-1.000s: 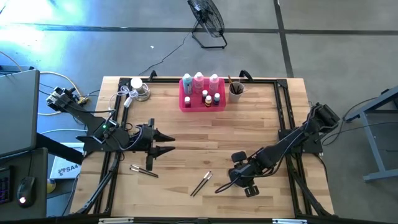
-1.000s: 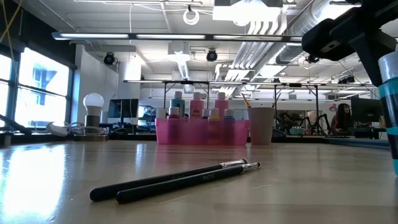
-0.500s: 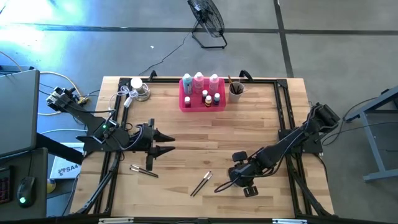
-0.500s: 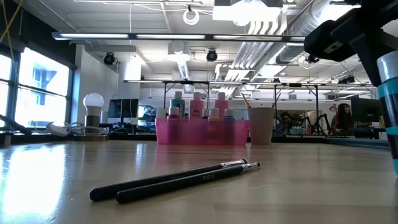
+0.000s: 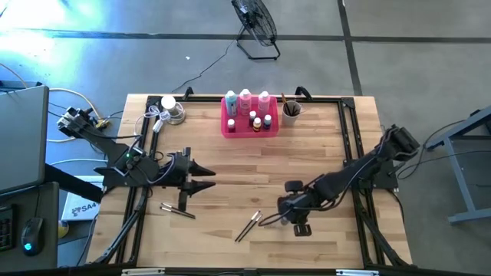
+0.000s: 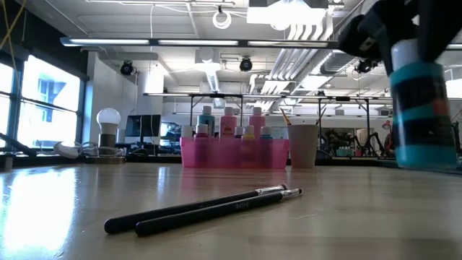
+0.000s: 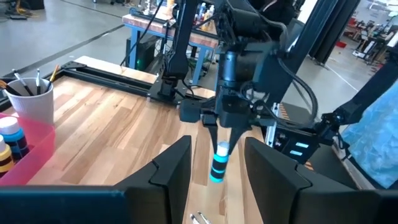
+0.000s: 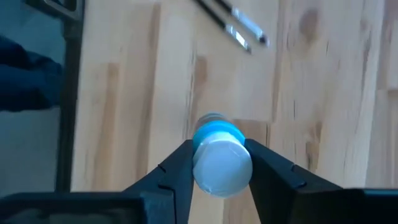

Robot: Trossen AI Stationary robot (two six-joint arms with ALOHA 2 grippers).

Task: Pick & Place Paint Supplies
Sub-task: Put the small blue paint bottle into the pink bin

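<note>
Right end effector [image 8: 219, 163]: clamped on a small teal bottle [image 8: 217, 154] with a white cap, held above the table [image 5: 253, 165] near its front, to the right of the middle. Bottle upright, not touching the wood, close to two brushes [image 5: 248, 226] lying side by side. Two more brushes [image 5: 176, 210] down flat, farther left.

Left end effector [image 5: 205, 176]: fingers apart, holding nothing, waiting over the left side of the table.

Back at the far edge: pink tray [image 5: 231, 127] with taller bottles [image 5: 245, 100] and tiny bottles [image 5: 261, 122] standing inside. Beige cup [image 5: 291, 112] just beside the tray, on its right, with brushes sticking up.
</note>
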